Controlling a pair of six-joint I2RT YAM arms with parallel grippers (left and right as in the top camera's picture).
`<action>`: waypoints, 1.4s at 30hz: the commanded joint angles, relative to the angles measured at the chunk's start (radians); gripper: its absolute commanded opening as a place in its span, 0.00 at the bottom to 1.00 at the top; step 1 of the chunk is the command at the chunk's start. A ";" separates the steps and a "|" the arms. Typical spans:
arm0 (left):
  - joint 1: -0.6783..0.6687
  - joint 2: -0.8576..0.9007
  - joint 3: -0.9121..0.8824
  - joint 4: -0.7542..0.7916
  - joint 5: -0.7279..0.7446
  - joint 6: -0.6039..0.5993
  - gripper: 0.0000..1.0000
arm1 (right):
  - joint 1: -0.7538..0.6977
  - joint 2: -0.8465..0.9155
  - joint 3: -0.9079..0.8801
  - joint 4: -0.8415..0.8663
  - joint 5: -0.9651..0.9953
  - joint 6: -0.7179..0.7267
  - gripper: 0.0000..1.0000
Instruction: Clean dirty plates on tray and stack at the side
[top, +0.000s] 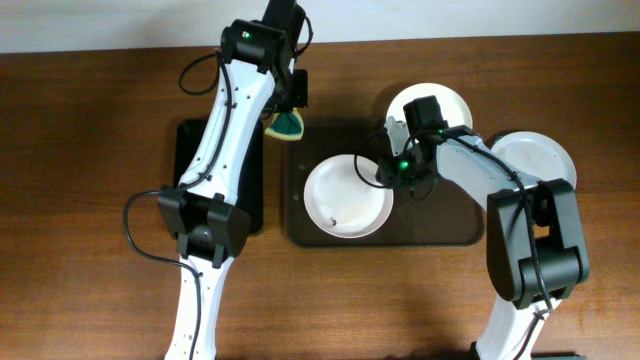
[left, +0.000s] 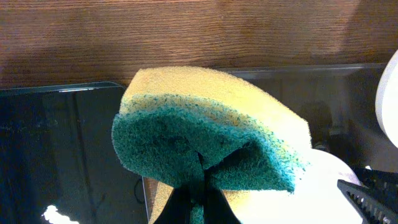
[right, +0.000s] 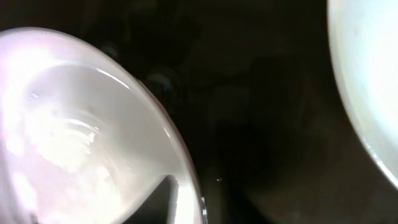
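Wood table (top: 80, 130) w/ tray (top: 430, 228), prob. wall (top: 100, 20)

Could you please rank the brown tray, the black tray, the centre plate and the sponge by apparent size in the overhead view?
1. brown tray
2. black tray, though the left arm covers part of it
3. centre plate
4. sponge, clearly smallest
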 joint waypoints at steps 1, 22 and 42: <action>0.003 -0.005 0.014 0.003 0.008 0.001 0.00 | 0.002 0.003 0.016 0.008 0.012 0.097 0.04; -0.148 -0.002 -0.507 0.359 0.209 0.092 0.00 | 0.002 0.003 0.008 -0.148 0.274 0.658 0.04; -0.166 0.000 -0.639 0.689 -0.433 -0.322 0.00 | 0.002 0.003 0.007 -0.145 0.266 0.655 0.04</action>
